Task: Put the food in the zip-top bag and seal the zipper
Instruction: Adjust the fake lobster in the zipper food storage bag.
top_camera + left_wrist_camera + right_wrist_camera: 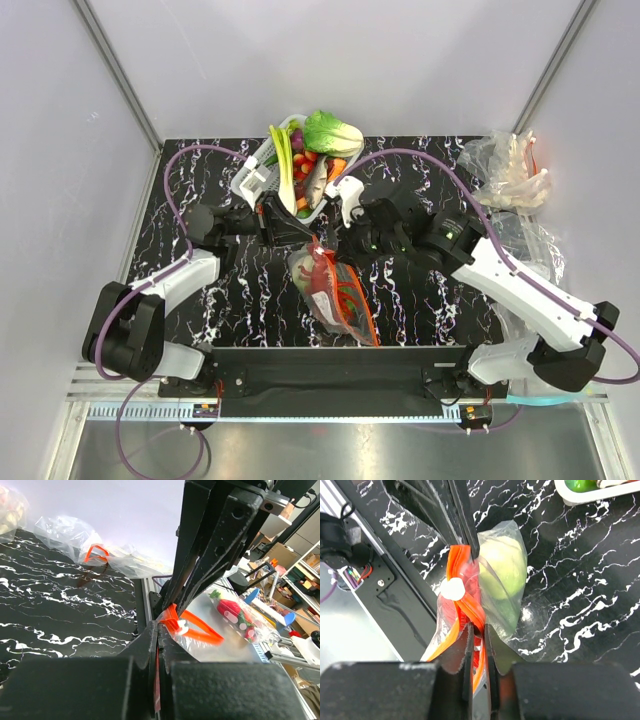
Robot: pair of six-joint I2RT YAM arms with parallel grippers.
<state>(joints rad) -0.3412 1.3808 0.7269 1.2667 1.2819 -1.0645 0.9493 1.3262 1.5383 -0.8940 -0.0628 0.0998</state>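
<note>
The zip-top bag (pixel 338 305) hangs lifted over the table's middle, with the red lobster (pixel 325 287) and the pale green cabbage (pixel 502 565) inside it. My left gripper (pixel 159 631) is shut on one end of the red-orange zipper (pixel 201 631), beside its white slider (pixel 183 625). Close to it, my right gripper (pixel 478 634) is pinched on the same zipper (pixel 460 560), just below the slider (pixel 453 588). Seen from above, both grippers meet at the bag's top, left (pixel 300 240) and right (pixel 334 244). The strip past the slider gapes in a loop.
A white basket (pixel 252 180) at the back holds a leek (pixel 286 170), bok choy (pixel 332 132) and other toy foods. A crumpled clear plastic heap (pixel 508 175) lies at the back right. The black base rail (pixel 330 365) runs along the near edge.
</note>
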